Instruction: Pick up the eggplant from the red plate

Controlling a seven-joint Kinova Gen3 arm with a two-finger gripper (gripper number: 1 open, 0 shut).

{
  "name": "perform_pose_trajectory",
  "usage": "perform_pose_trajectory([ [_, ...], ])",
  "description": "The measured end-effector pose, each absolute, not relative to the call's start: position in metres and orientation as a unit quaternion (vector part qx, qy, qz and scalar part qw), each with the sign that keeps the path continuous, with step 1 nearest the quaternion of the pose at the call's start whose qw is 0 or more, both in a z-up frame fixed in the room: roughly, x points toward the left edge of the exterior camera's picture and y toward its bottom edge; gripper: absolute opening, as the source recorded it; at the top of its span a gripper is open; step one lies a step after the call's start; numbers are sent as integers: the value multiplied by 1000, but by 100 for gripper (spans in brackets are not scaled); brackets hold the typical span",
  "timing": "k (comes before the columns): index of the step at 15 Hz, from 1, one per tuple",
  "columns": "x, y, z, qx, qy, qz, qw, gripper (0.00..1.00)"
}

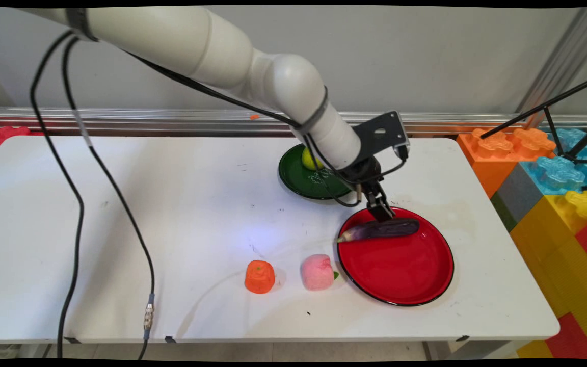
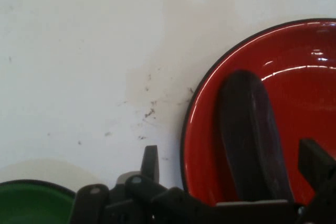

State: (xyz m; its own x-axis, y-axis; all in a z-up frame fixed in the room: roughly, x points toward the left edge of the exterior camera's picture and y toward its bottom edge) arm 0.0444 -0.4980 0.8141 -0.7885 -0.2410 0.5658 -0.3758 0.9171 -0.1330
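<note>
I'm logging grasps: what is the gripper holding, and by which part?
Nothing: the gripper is open, its fingers still above the eggplant lying on the red plate.

Your arm (image 1: 196, 48) is glossy off-white, built of fat rounded tubular links with a bulbous joint. Black cables (image 1: 77, 204) hang from it, strapped on by dark bands, one ending in a metal connector. A black angular bracket (image 1: 381, 133) sits above your black gripper (image 1: 381, 211).
</note>
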Motion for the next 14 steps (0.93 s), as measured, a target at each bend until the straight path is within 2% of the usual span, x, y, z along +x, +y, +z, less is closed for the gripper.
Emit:
perform_pose_trajectory([
  [14, 14, -498, 769, 225, -937, 69, 258, 100],
])
